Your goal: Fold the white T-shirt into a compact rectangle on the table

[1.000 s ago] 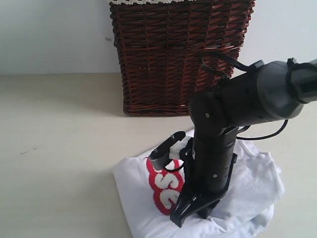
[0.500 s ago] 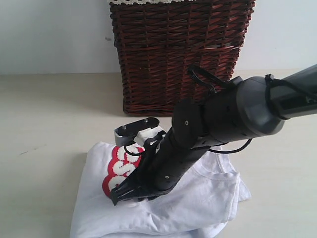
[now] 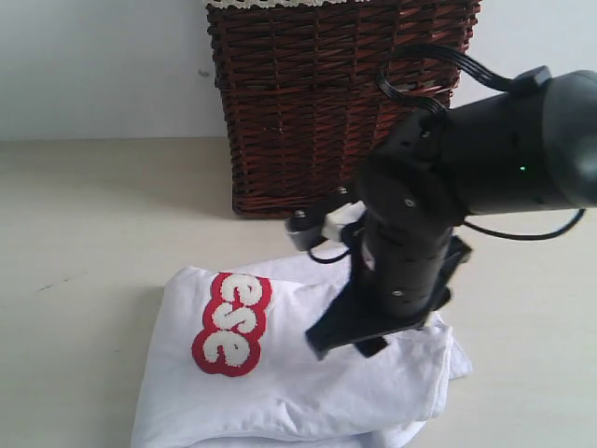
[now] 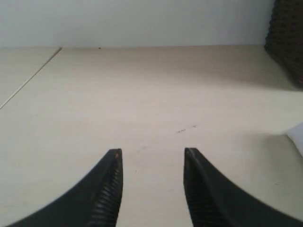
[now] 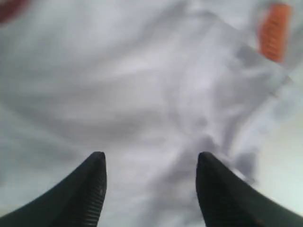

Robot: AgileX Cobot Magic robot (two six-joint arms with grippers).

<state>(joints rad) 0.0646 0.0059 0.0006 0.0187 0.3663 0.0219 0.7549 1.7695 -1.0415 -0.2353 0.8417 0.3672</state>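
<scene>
The white T-shirt lies folded on the pale table, its red-outlined letters facing up at the left of the bundle. My right gripper hovers just over the shirt's middle, open, nothing between its fingers. In the right wrist view that gripper looks straight down on rumpled white cloth with the small orange tag near one corner. My left gripper stands open over bare table; a sliver of the shirt shows at that view's edge. The left arm is outside the exterior view.
A dark brown wicker basket stands at the back, just behind the shirt and the right arm; its side also shows in the left wrist view. A pale wall closes the far side.
The right gripper has let go of the shirt and opened, lifting and pulling back to the right. The shirt, dragged left earlier, now lies still with its letters uncovered.
</scene>
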